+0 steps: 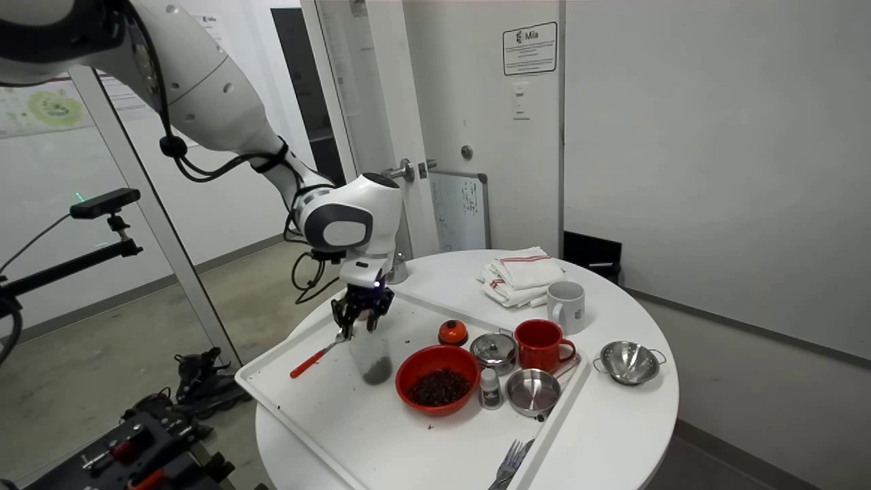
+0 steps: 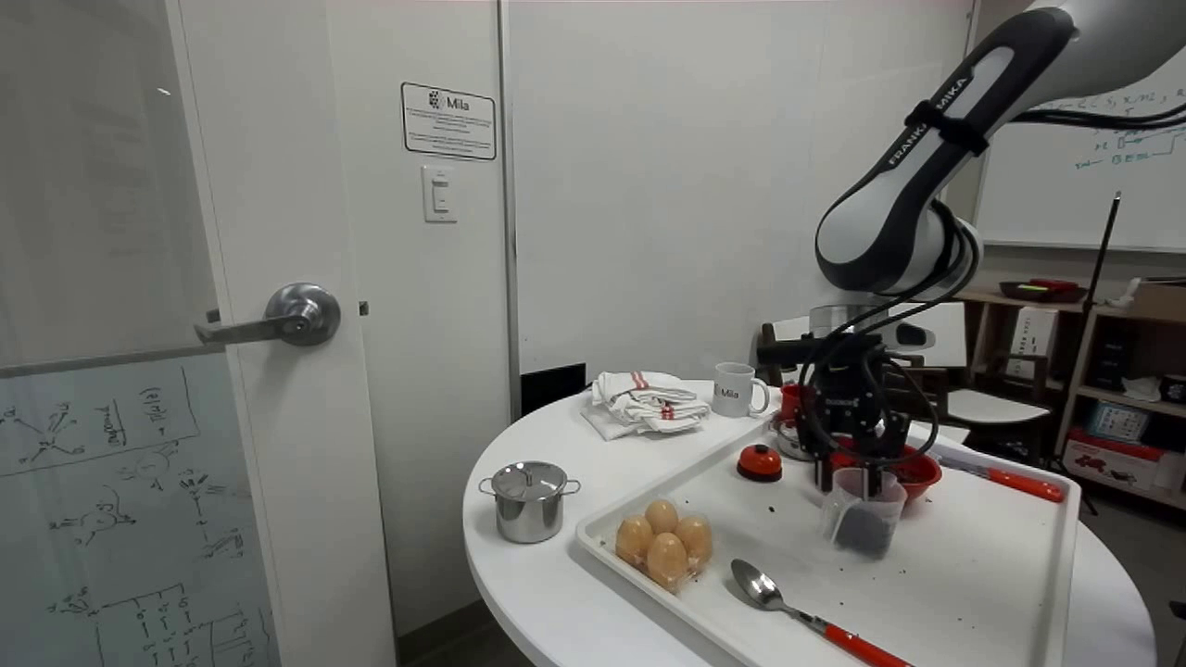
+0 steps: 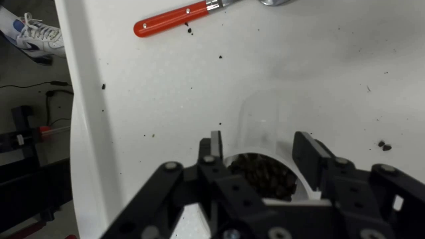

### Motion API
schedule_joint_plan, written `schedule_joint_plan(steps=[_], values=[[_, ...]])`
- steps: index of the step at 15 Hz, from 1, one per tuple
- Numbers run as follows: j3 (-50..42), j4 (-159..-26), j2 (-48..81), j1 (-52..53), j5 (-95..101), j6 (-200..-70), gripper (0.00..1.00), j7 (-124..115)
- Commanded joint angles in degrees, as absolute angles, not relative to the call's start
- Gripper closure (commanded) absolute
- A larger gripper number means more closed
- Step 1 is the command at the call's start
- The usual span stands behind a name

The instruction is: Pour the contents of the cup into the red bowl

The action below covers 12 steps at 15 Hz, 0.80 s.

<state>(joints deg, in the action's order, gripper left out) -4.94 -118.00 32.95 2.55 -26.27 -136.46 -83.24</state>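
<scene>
The cup, see-through, stands about upright on the tray, beside the red bowl. Dark beans fill its lower part. The gripper is down at the cup's rim, its fingers a moderate way apart; the faint, clear handle lies between them with a gap on either side. Whether a finger touches the cup's wall cannot be told. The red bowl has dark bits in it, and specks dot the tray. On the cup's side away from the bowl lie a spoon and, farther off, four eggs. Past the bowl stand a lidded pot, a red mug, a shaker and a pan, close together. Off the tray, on the table, are a colander and a grey mug just beside towels.
</scene>
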Motion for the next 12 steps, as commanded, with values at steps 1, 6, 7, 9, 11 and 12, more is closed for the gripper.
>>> schedule_joint_plan(steps=[1, 6, 7, 9, 11, 12], values=[[-4.79, -117.74, 32.61, 2.66, -24.92, -137.42, 0.12, -85.17], [-3.2, -119.54, 27.01, -1.39, -29.38, -136.72, 0.0, -80.36], [-2.83, -120.31, 24.78, -2.71, -31.28, -137.42, 0.0, -79.22], [-2.44, -120.58, 21.24, -5.11, -35.61, -137.26, 0.0, -77.12], [-3.82, -117.92, 24.26, -3.59, -34.43, -136.63, 0.0, -78.99], [-4.03, -117.98, 22.57, -4.48, -35.8, -136.3, 0.0, -78.29]])
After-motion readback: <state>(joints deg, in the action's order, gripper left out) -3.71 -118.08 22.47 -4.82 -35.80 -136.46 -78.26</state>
